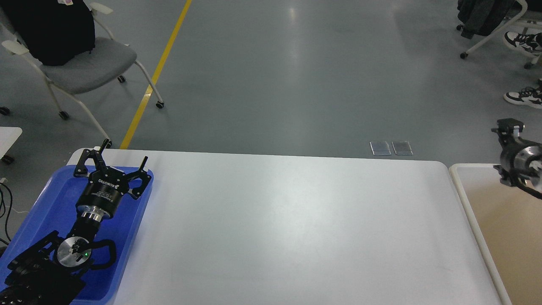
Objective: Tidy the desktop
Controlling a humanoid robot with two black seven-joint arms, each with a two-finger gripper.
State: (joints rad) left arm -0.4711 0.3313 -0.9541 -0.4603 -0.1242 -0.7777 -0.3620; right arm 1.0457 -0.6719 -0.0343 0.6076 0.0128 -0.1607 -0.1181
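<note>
The white desktop (296, 224) fills the middle of the head view, and nothing lies on its surface. My left gripper (120, 160) is open and empty. It hovers over the far end of the blue tray (42, 203) at the desktop's left end. My right arm's far end (510, 135) shows at the right edge, above the far rim of the beige bin (465, 199). It is seen only in part, so I cannot tell its fingers apart.
The beige bin stands beside the desktop's right end; the part of its inside in view (508, 245) is bare. Beyond the table are grey floor, a yellow floor line (156, 72), a wheeled chair (84, 63) at far left and another chair at far right.
</note>
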